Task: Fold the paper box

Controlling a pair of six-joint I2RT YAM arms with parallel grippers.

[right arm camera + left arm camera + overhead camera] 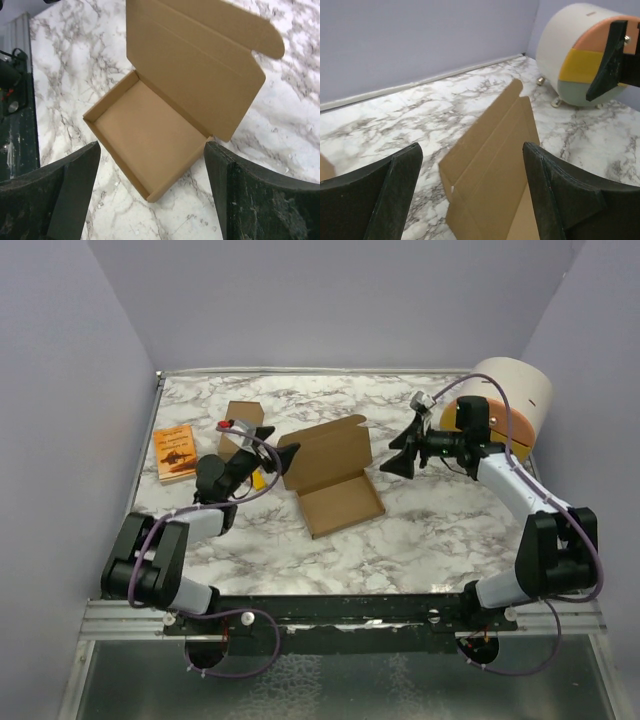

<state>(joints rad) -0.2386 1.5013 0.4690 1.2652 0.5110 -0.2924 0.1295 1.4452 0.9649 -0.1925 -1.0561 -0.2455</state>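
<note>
One paper box [330,478] of plain brown cardboard lies mid-table: a shallow rectangular tray with its flat lid tilted up on the far side. Also on the white marble-patterned table [430,530] are one narrower cardboard box [240,423], one orange booklet [176,453] at the left and one cream drum [512,398] at the far right. The black, wedge-shaped left fingers [380,195] are spread wide just left of the lid, holding nothing, and the right fingers [250,195] are equally spread on the box's right, touching nothing.

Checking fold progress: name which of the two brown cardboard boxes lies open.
The wide, shallow paper box in the middle: lid raised, tray exposed. The narrower box by the orange booklet shows no raised lid.
</note>
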